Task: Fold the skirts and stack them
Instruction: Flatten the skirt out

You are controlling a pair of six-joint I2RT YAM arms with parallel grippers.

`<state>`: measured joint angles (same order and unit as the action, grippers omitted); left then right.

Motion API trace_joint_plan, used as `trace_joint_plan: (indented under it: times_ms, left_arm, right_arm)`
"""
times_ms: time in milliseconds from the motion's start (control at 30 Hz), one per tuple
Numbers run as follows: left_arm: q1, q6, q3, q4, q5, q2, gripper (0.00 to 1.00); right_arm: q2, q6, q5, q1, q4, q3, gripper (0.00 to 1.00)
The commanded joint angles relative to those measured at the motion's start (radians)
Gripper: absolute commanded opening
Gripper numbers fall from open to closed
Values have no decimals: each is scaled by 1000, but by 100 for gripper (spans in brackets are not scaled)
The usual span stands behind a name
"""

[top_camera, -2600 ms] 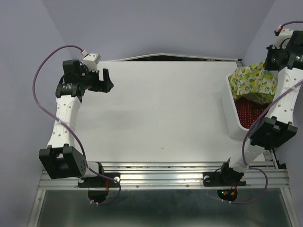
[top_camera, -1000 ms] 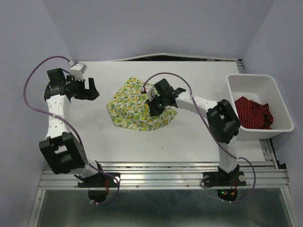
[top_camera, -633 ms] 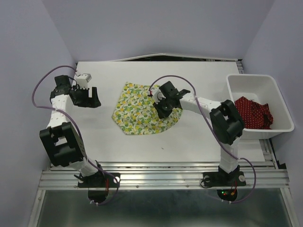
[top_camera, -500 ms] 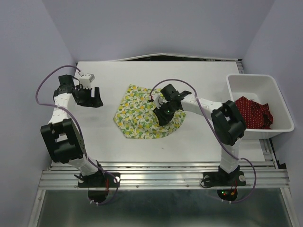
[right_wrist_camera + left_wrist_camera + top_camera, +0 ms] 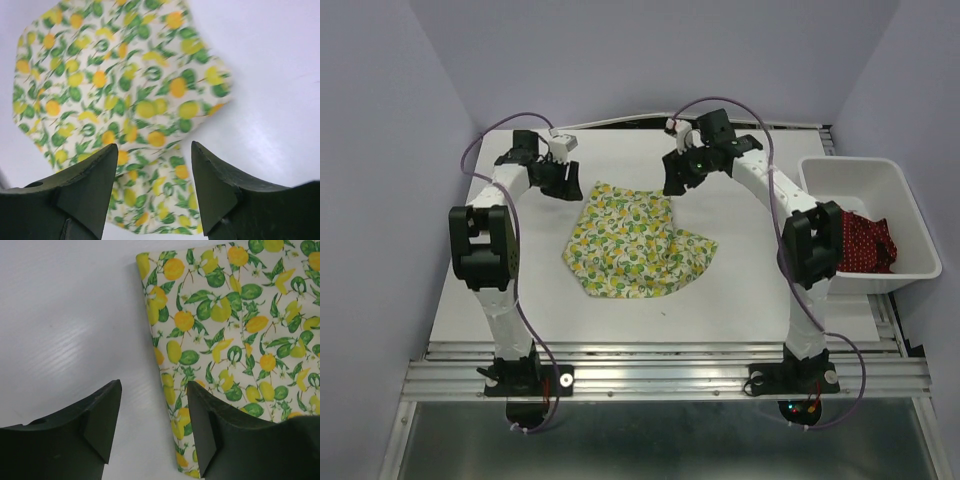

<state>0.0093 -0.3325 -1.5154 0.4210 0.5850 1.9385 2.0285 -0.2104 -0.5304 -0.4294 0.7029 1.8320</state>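
Over the last few seconds you saw the lemon-print skirt [image 5: 635, 245] leave the white bin [image 5: 850, 164] and settle on the table [image 5: 520, 295], well to the left of the bin. It had been bunched a few seconds earlier and now lay spread almost flat. The red dotted skirt [image 5: 865, 245] stayed inside the bin. The right gripper [image 5: 155, 155] had let go of the cloth's middle and withdrawn to the far corner of the skirt on the bin side. Its jaws stood apart with nothing between them, and the print filled the view below. The left gripper [image 5: 152, 400] had come across from farther out to the far corner away from the bin. Its jaws also stood wide, with the skirt's edge lying under the gap. You could tell from these views that neither gripper touched the fabric. Treat the laying-out as finished and no fold as made yet. Both grippers appeared placed to take the far edge, with the second skirt still to fetch.
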Motion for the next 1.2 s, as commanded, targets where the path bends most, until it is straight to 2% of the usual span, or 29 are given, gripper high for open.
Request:
trace_joint_plan:
  times_ms: [0, 100, 200, 300, 367, 433, 500, 767, 833, 933, 1167]
  left_arm:
    - [-5, 65, -97, -2, 38, 65, 62]
    - [-5, 75, -82, -13, 32, 82, 56]
    - [-5, 62, -63, -18, 61, 99, 54]
    - [-43, 69, -57, -37, 84, 128, 54]
    - [-54, 73, -77, -44, 113, 163, 54]
    - [-57, 85, -89, -54, 171, 184, 55]
    - [-68, 114, -123, -80, 188, 226, 56]
    - [-107, 210, -278, -123, 187, 388, 55]
    - [-112, 217, -310, -123, 184, 407, 51]
    - [-115, 231, -318, -133, 147, 412, 50]
    - [-114, 225, -331, -169, 44, 379, 61]
  right_arm:
    - [97, -23, 41, 20, -6, 173, 67]
    - [194, -40, 43, 20, -29, 320, 73]
    - [310, -44, 55, 20, -17, 485, 77]
    - [348, -14, 52, 20, -63, 507, 88]
    - [334, 9, 41, 20, -158, 455, 100]
    - [314, 20, 37, 20, -225, 370, 100]
    - [314, 32, 29, 20, -272, 351, 100]
    - [343, 57, -11, 20, -273, 319, 100]
    - [335, 52, -13, 20, -275, 303, 100]
    - [325, 54, -22, 29, -273, 291, 100]
    - [311, 59, -37, 61, -269, 276, 100]
